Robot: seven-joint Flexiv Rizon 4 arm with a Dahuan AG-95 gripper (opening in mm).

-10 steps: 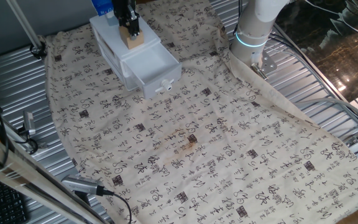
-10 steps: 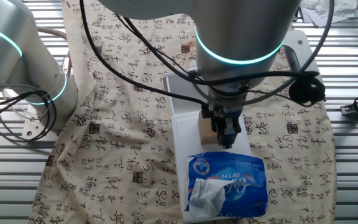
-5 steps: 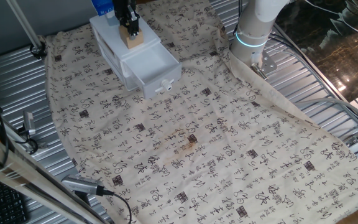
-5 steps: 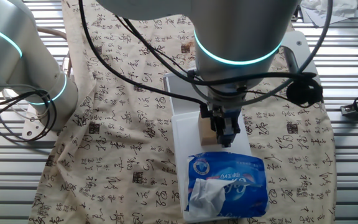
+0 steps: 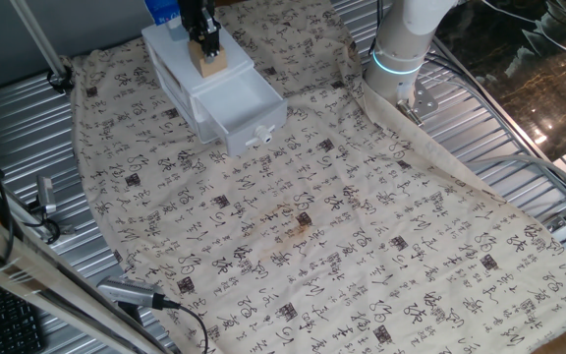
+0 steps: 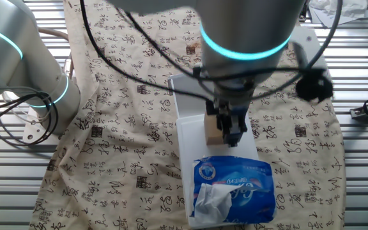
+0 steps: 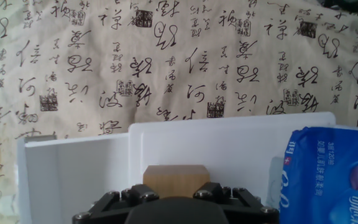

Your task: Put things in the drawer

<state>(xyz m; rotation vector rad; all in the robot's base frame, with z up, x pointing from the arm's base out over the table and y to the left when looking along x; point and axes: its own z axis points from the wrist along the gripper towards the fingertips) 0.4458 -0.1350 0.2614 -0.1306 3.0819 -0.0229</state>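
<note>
A tan wooden cube (image 5: pixel 209 62) sits at the top of the white cabinet (image 5: pixel 180 69), with my gripper (image 5: pixel 204 44) shut on it from above. The other fixed view has the cube (image 6: pixel 212 133) beside the black fingers (image 6: pixel 230 130), over the cabinet's white top (image 6: pixel 190 128). In the hand view the cube (image 7: pixel 176 179) shows between my gripper's (image 7: pixel 174 195) jaws. The drawer (image 5: pixel 252 106) is pulled out toward the cloth, its round knob (image 5: pixel 260 134) in front. From the hand view the drawer tray (image 7: pixel 73 174) lies to the left of the cube.
A blue tissue pack (image 6: pixel 232 189) lies on the cabinet close behind the cube, also at the right of the hand view (image 7: pixel 328 180). A printed cloth (image 5: pixel 342 216) covers the table. The arm's base (image 5: pixel 401 49) stands at the back right. Cables and clamps lie on the metal edge (image 5: pixel 47 211).
In the other fixed view the arm is blurred and the cube sits slightly higher. Cabinet, drawer and tissue pack have not moved.
</note>
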